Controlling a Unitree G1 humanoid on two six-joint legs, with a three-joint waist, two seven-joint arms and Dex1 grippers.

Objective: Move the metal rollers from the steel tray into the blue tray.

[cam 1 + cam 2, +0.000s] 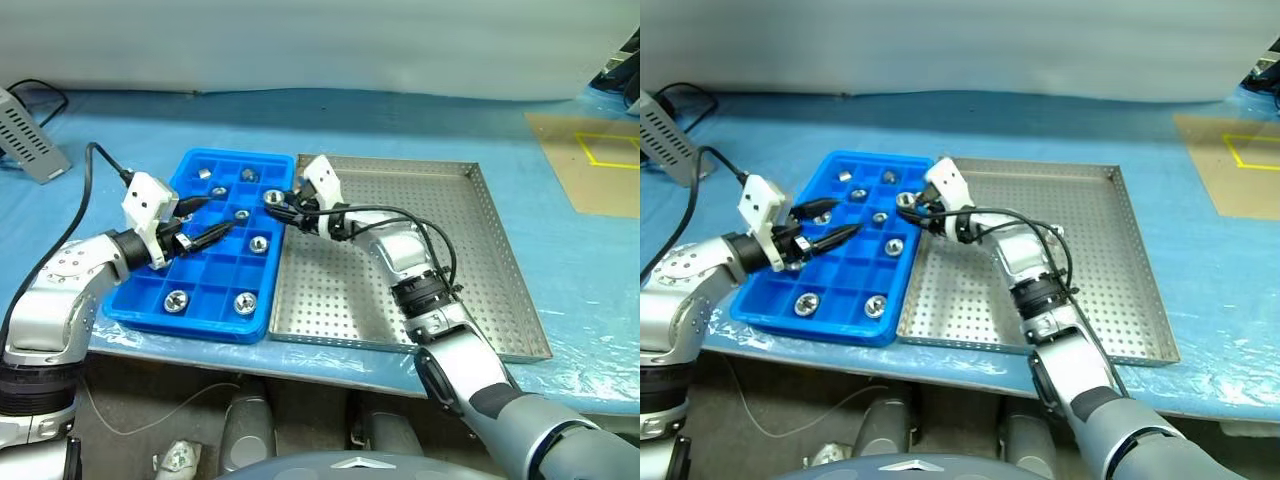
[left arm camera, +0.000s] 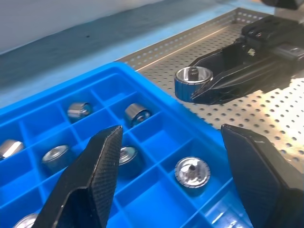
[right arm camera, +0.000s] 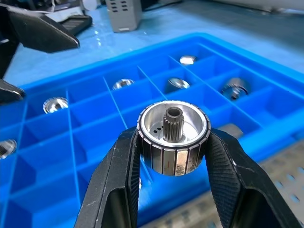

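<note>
On blue-covered table [image 1: 420, 120], steel tray [image 1: 470, 260] beside blue tray [image 1: 200, 315], right gripper [image 3: 173, 156] grasping roller [image 3: 173, 135], left gripper [image 2: 175, 185] released.

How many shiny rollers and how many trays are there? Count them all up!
Metal rollers: 8 (7 in the blue tray, 1 in the fingers of the right gripper)
Trays: 2 (blue tray, steel tray)
Total: 10

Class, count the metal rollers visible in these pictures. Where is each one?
8. Seven metal rollers lie in the blue tray; one roller is held by the right gripper. The left gripper may hide more.
</note>
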